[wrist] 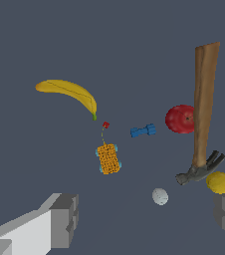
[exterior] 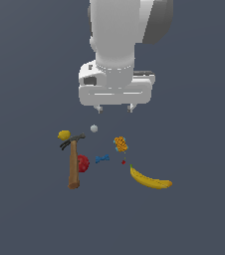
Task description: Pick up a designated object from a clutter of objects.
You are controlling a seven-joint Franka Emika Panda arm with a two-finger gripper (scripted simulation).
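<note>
Curving yellow banana [exterior: 150, 180] — smooth, green-tipped

The arm [exterior: 129, 30] ran off the top of the exterior view, so only its lower part could be seen; in the wrist view both fingers [wrist: 59, 219] were cut by the lower edge, the one on the far side of the spread jaws from it showing only a corner. The hammer [wrist: 204, 109] covered one edge of the red apple [wrist: 180, 119]; its handle end ran close to the frame's upper part. Out beyond the jaws, by the orange patterned lump [wrist: 108, 158], sat a tiny red speck [wrist: 105, 125] on a thin stalk, too small to identify.
</note>
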